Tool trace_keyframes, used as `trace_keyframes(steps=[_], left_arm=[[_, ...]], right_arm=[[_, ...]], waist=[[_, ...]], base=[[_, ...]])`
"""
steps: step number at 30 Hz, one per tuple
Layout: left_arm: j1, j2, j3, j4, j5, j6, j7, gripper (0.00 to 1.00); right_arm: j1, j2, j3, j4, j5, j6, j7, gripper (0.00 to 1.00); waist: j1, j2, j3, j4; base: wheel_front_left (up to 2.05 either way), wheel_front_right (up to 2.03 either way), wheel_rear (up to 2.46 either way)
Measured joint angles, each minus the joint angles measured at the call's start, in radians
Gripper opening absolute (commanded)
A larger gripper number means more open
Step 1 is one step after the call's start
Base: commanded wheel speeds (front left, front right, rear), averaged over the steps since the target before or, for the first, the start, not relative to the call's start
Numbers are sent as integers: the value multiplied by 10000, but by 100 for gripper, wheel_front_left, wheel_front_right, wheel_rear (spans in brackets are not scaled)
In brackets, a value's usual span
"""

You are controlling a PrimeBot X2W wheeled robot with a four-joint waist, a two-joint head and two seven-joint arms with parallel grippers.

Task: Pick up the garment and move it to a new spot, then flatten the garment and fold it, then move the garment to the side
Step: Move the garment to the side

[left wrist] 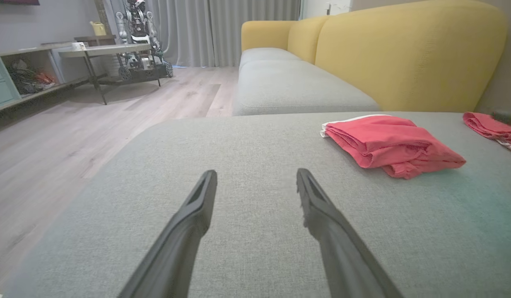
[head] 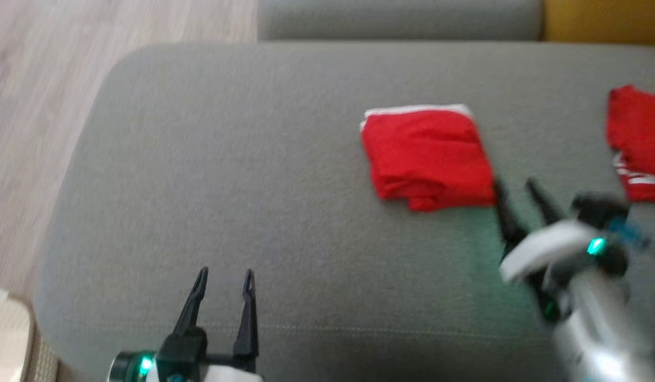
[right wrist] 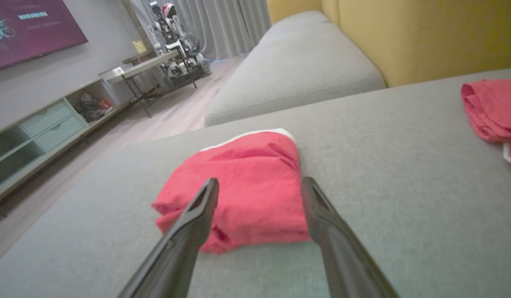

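Lower left, the left gripper hovers over the bare grey sofa cushion, fingers apart and empty. Right of centre lies the red garment, folded into a thick square with a white band along its far edge. The right gripper, fingers spread and holding nothing, points at the bundle's near right corner; blur hides whether it touches. A second red cloth sits at the far right. The near hem looks loose, so a pinch that catches only the upper layers would likely pull the fold open. A wide arm sweep could drag the neighbouring cloth.
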Motion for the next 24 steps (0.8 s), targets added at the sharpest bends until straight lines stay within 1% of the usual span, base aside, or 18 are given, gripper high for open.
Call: trace_keyframes(steps=[5,9,12,16,21,23,24], left_arm=[[-629,-33,-272,-29,-17,-31,0,100],[-1062,-59,-571,-31,-23,-27,0,100],[-1212,-69,-671,-25,-159,-12,0,100],[-1490,-67,-846,19,-288,73,0,100],[-1774,-79,-980,56,-324,157,0,100],[-1807,-79,-999,79,-326,157,0,100],[-1865,-79,-1034,117,-364,159,0,100]], right_arm=[[-2089,-1047,288,1563,1047,0,1062,100],[-2950,-1666,639,2577,1755,0,1839,100],[-3383,-2006,974,3147,2052,-2,2255,100],[-3917,-2305,1354,3597,2418,-2,2418,100],[-4458,-2405,1847,4195,2608,0,2426,100],[-4526,-2428,1870,4395,2663,0,2443,98],[-4645,-2441,1877,4851,2782,0,2573,98]], waist=[[0,0,622,306],[0,0,1091,606],[0,0,1414,820],[0,0,1783,1063],[1,0,2076,1275],[1,0,2107,1310],[1,0,2142,1366]], base=[[0,0,0],[0,0,0],[0,0,0],[0,0,0],[0,0,0],[0,0,0],[0,0,0]])
